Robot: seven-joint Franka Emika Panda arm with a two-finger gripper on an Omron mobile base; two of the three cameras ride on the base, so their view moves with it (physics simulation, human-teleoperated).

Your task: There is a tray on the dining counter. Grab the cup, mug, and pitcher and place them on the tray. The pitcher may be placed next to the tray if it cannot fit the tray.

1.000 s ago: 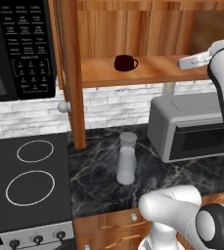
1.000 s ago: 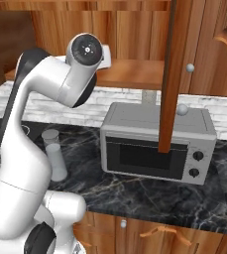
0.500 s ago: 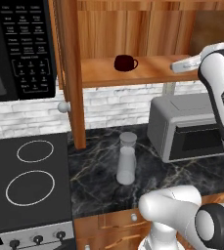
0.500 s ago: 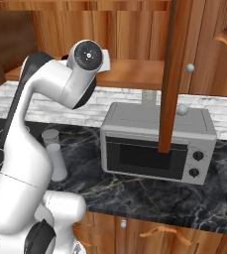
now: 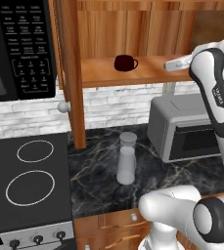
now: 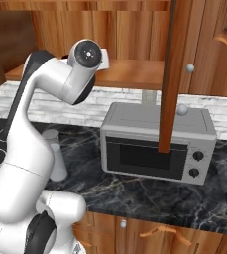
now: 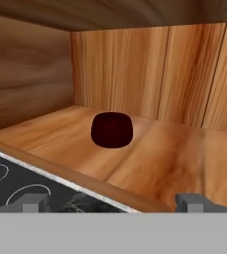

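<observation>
The mug (image 5: 124,63) stood upright on the open wooden shelf (image 5: 133,73), above the toaster oven (image 5: 187,127) and to its left, its handle pointing toward the oven's side and its short axis vertical. The pincer (image 7: 112,202) faced it at shelf height, well short of it, fingers wide apart and holding nothing, presumably lined up to slide in around the mug's body. The pitcher (image 5: 126,158) stood upright on the worktop (image 5: 99,180) below the shelf, just left of the oven.

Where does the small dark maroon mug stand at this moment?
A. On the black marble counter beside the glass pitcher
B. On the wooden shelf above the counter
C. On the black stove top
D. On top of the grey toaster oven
B. The small dark maroon mug rests on the wooden shelf, above the black marble counter where the glass pitcher stands.
</observation>
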